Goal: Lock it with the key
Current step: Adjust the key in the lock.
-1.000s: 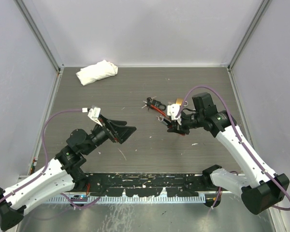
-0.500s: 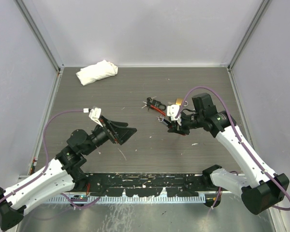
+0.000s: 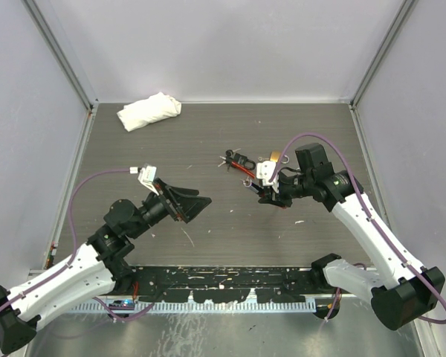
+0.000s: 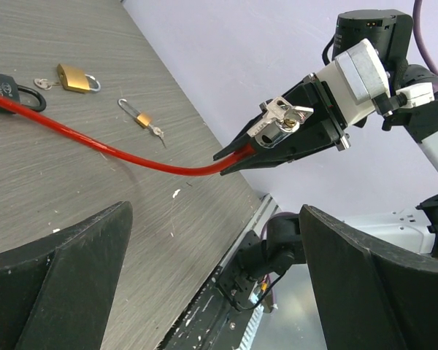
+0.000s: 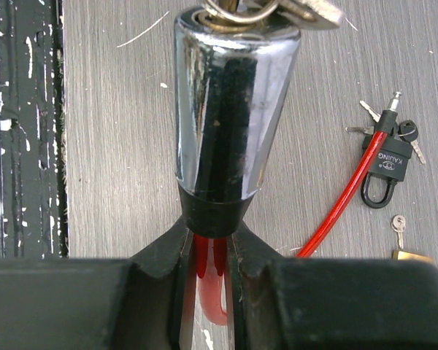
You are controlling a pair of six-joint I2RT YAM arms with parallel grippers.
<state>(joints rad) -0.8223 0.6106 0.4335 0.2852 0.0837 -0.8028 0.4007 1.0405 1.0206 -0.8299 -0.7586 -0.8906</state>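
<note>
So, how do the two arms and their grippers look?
The left arm and right arm have white shells and black joints, each with a purple cable. The left gripper is black and wedge-shaped; the right gripper is black with a white block.

White cloth (image 3: 149, 111), black padlock (image 5: 385, 166) on table (image 3: 171, 160)

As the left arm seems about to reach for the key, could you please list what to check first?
1. The right gripper is shut on the lock: ok.
2. The key sits in the lock: ok.
3. The left gripper is open: ok.
4. Path from left gripper to key is free: ok.
5. Free end of the cable is in the lock: not ok; it lies by the padlock.
</note>
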